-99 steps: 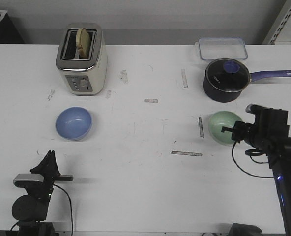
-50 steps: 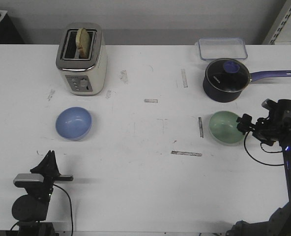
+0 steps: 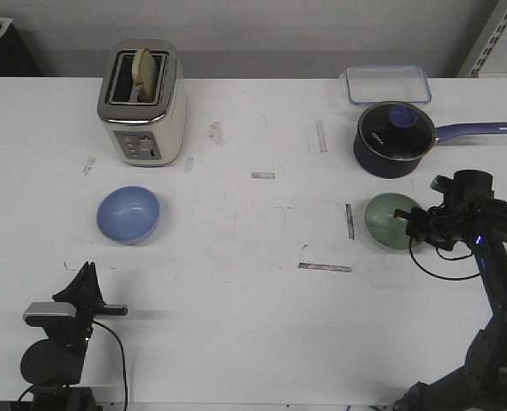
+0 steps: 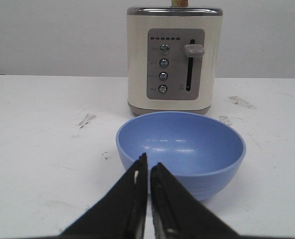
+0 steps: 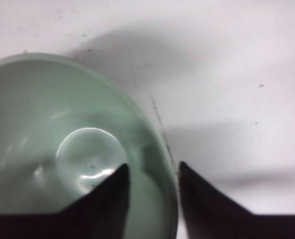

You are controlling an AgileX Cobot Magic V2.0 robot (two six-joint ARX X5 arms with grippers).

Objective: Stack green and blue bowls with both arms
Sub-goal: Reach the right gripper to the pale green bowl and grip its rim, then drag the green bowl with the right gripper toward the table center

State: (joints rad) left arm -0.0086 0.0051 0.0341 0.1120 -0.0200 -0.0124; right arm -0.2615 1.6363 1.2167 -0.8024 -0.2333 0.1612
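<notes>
The light blue bowl [image 3: 128, 214] sits upright on the white table, left of centre, in front of the toaster. It also shows in the left wrist view [image 4: 187, 144]. My left gripper [image 3: 85, 272] is low near the front edge, a little short of the blue bowl, shut and empty [image 4: 147, 163]. The pale green bowl [image 3: 389, 221] sits upright at the right. My right gripper [image 3: 412, 224] is open at its right rim. In the right wrist view the gripper [image 5: 152, 172] straddles the green bowl's [image 5: 63, 129] rim, one finger inside and one outside.
A cream toaster [image 3: 142, 103] with bread in it stands at the back left, right behind the blue bowl [image 4: 174, 55]. A dark navy saucepan [image 3: 396, 139] with a glass lid is just behind the green bowl, its handle pointing right. A clear container [image 3: 388, 85] lies behind it.
My right gripper pulled back to the right of the green bowl half a second ago and has now come back over its right rim. The left arm and both bowls have not moved.
</notes>
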